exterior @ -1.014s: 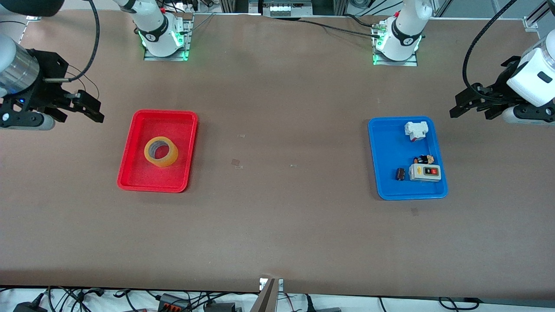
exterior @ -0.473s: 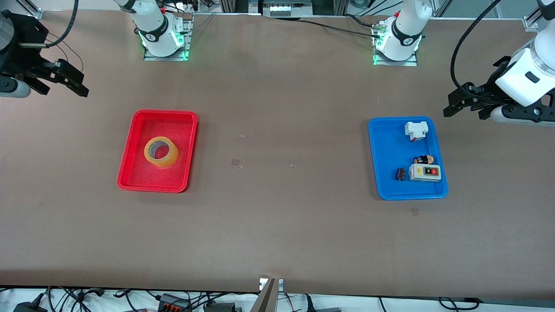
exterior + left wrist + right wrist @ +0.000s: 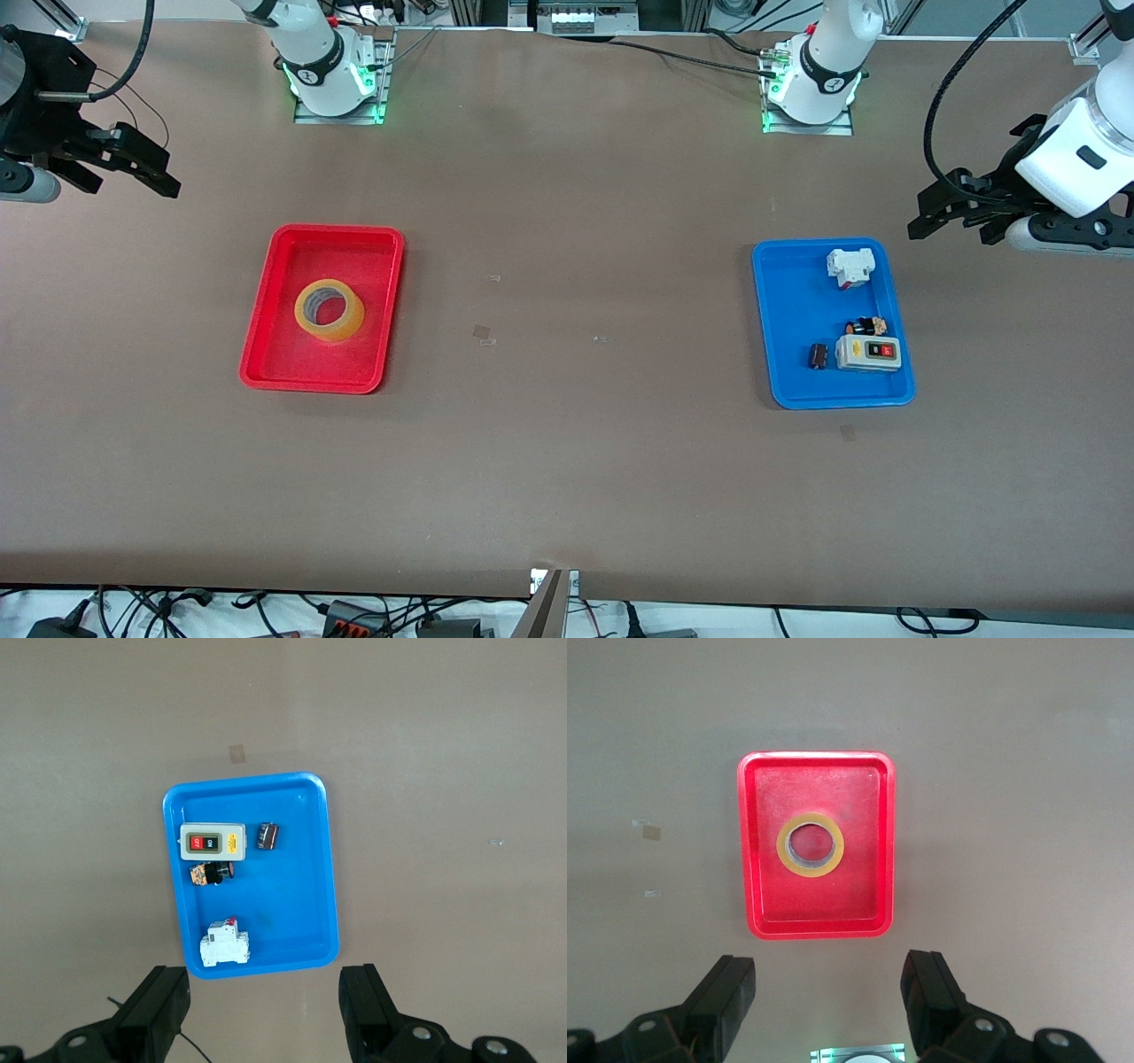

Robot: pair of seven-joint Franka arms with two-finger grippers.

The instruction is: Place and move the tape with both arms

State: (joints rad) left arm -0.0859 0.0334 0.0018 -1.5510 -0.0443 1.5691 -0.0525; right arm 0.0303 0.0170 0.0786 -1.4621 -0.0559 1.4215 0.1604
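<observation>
Lying in red tray (image 3: 266,301), tape (image 3: 330,310), clear of both wide-spread grippers.

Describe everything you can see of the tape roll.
The tape is a ring of translucent yellow-orange packing tape with a wide round hole; a greyish inner core shows around the hole. It lies flat, hole facing up, near the middle of the red tray, resting on the tray floor and clear of its walls. The tray's red floor shows through the hole. Nothing else touches it: the right gripper and left gripper both hang open, away from it.
</observation>
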